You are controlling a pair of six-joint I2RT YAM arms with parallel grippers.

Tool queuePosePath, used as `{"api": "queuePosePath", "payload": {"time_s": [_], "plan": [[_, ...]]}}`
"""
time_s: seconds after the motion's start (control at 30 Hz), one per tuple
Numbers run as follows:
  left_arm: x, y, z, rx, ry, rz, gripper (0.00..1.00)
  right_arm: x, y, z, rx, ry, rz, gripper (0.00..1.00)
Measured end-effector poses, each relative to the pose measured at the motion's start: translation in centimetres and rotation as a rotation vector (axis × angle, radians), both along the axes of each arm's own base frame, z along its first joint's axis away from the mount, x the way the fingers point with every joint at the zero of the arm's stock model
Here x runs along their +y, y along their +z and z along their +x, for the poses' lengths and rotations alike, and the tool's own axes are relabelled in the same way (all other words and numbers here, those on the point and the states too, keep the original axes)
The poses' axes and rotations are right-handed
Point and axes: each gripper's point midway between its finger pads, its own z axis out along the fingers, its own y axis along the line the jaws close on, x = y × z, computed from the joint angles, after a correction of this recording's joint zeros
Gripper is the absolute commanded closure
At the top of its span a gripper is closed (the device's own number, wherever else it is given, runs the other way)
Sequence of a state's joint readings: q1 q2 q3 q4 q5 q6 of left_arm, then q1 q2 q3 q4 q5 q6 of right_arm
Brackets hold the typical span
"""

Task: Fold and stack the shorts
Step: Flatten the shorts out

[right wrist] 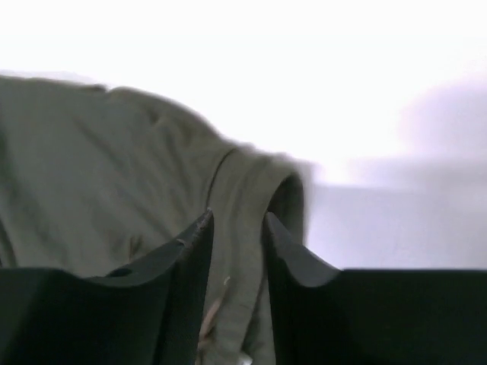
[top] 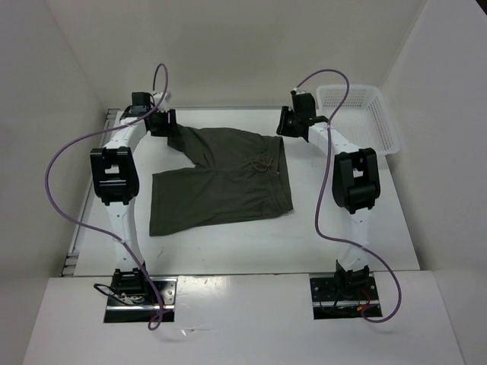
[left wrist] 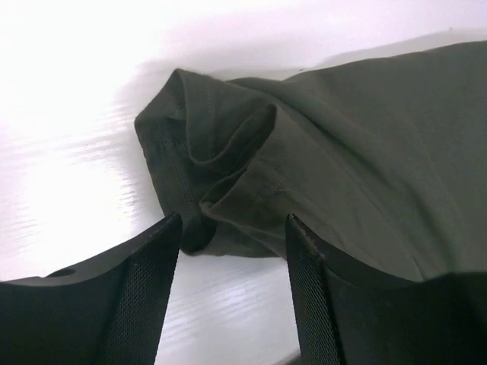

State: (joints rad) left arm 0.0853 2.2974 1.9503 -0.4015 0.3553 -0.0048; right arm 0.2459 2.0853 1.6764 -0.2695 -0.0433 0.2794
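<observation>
The dark olive shorts (top: 221, 182) lie spread flat on the white table, with the waistband and drawstring to the right and the two legs to the left. My left gripper (top: 166, 123) is at the far leg's hem. In the left wrist view it (left wrist: 232, 220) is open, and the bunched hem (left wrist: 198, 167) lies just past its fingertips. My right gripper (top: 285, 125) is at the far waistband corner. In the right wrist view its jaws (right wrist: 237, 217) stand close together, and the waistband (right wrist: 243, 228) fills the gap between them and arches up beyond them.
A white mesh basket (top: 358, 114) stands at the far right of the table (top: 228, 251). White walls enclose the table at the back and on both sides. Purple cables loop from both arms.
</observation>
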Motion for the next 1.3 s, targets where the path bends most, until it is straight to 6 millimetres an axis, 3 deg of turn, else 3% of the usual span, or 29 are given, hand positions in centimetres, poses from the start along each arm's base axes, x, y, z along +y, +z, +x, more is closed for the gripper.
{"api": "queuePosePath", "payload": {"time_s": [0.07,0.17,0.37,0.47,0.53,0.63,0.67,0.7,0.83,0.93,1.0,1.2,1.3], "plan": [[-0.2,-1.1,0.2,0.016,-0.004,-0.003,0.41,-0.5,-0.9,1.4,0.01,-0.01,0.029,0.4],[-0.2,-2.5,0.1,0.04,-0.006,-0.005,0.45,-1.0,-2.2,3.0,0.018,-0.014,0.049,0.26],[-0.5,-5.0,-0.1,0.082,-0.012,-0.015,0.55,0.0,-4.5,3.6,0.045,0.034,0.08,0.25],[-0.6,-4.7,0.2,0.073,-0.017,-0.019,0.65,0.5,-6.2,3.3,0.075,0.052,0.089,0.25],[-0.6,-4.6,0.2,0.07,-0.02,-0.021,0.71,0.8,-7.2,3.1,0.093,0.062,0.094,0.29],[-0.7,-4.6,0.2,0.071,-0.021,-0.026,0.83,1.2,-7.9,3.3,0.099,0.069,0.1,0.46],[-0.7,-4.6,0.2,0.071,-0.022,-0.027,0.85,1.3,-7.9,3.4,0.097,0.069,0.106,0.54],[-0.8,-4.6,0.2,0.072,-0.024,-0.028,0.89,1.4,-7.9,3.5,0.096,0.068,0.112,0.72],[-0.9,-4.4,-0.2,0.084,-0.028,-0.031,0.93,1.7,-8.1,3.8,0.104,0.071,0.126,1.0],[-0.8,-3.4,-1.4,0.107,-0.024,-0.033,0.95,1.7,-8.1,3.8,0.105,0.074,0.126,1.0],[-0.7,-1.7,-2.7,0.115,-0.019,-0.032,0.95,1.5,-8.1,3.8,0.106,0.07,0.124,1.0],[-0.3,4.2,-9.1,0.128,0.013,0.0,0.95,0.9,-7.8,3.6,0.11,0.063,0.106,1.0],[-0.2,4.0,-12.8,0.189,0.03,0.018,0.92,0.7,-7.3,3.4,0.109,0.063,0.098,1.0]]}}
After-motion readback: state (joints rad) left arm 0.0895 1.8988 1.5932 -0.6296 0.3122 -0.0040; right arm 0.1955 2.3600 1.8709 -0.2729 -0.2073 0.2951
